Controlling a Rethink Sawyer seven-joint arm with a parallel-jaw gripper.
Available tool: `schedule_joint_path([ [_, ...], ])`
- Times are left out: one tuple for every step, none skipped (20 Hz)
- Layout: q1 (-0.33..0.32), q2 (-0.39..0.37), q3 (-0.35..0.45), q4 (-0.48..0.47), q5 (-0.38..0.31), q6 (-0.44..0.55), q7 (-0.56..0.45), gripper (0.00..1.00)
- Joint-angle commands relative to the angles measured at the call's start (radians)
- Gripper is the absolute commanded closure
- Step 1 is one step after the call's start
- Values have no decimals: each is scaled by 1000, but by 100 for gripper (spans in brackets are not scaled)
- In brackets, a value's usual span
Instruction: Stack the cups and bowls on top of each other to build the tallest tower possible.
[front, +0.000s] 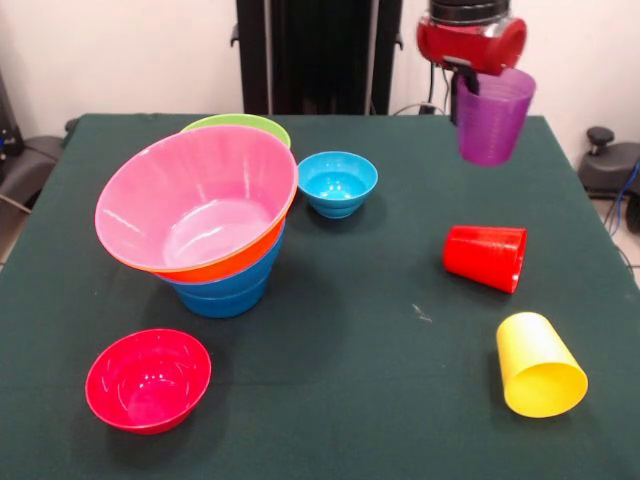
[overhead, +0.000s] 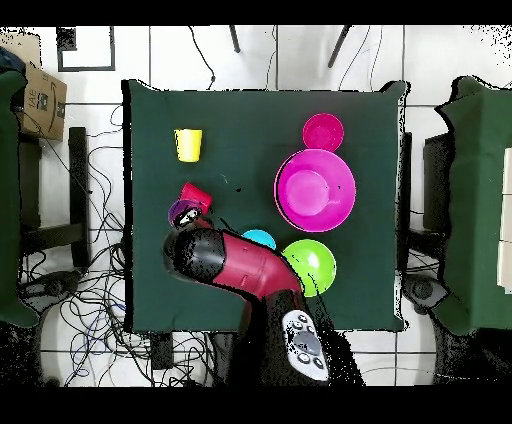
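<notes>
Purple cup (front: 494, 116) is held clear of the table (front: 380, 330), pinched by its rim in the closed gripper (front: 466, 80) near the table's far right corner in the front view, and is seen hanging upright, mouth upward. A one-sided rim grip is judged weak — the cup could be swung or dropped if moved quickly. Below it the red cup (front: 486, 257) and the yellow cup (front: 539, 365) are lying on their sides and could be knocked rolling. The tower (front: 205, 225) — pink bowl (front: 190, 200) over orange and blue bowls — is seen leaning, so a cup set off-centre in the sloped pink bowl is likely to slide, or the stack could be tipped towards the red bowl (front: 148, 379).
</notes>
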Motion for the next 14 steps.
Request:
schedule_joint_path([
  [-90,5,109,53,-111,114,-117,100],
  [-118,21,113,42,-137,103,-139,100],
  [-134,27,117,37,-153,109,-147,100],
  [-155,26,120,29,-174,121,-159,100],
  [-170,19,124,25,-187,139,-165,100],
  [-185,12,128,21,-199,158,-172,100],
  [-197,6,135,17,-210,173,-172,100],
  [-213,2,140,7,-225,194,-179,100],
  [-224,1,146,1,-237,203,-179,100],
  [-238,7,145,-12,-255,218,-184,100],
  [-245,11,146,-22,-272,223,-184,100],
  [-256,26,140,-42,-299,224,-188,100],
  [-267,35,139,-55,-317,228,-194,100],
  [-279,45,138,-68,-334,233,-199,100],
])
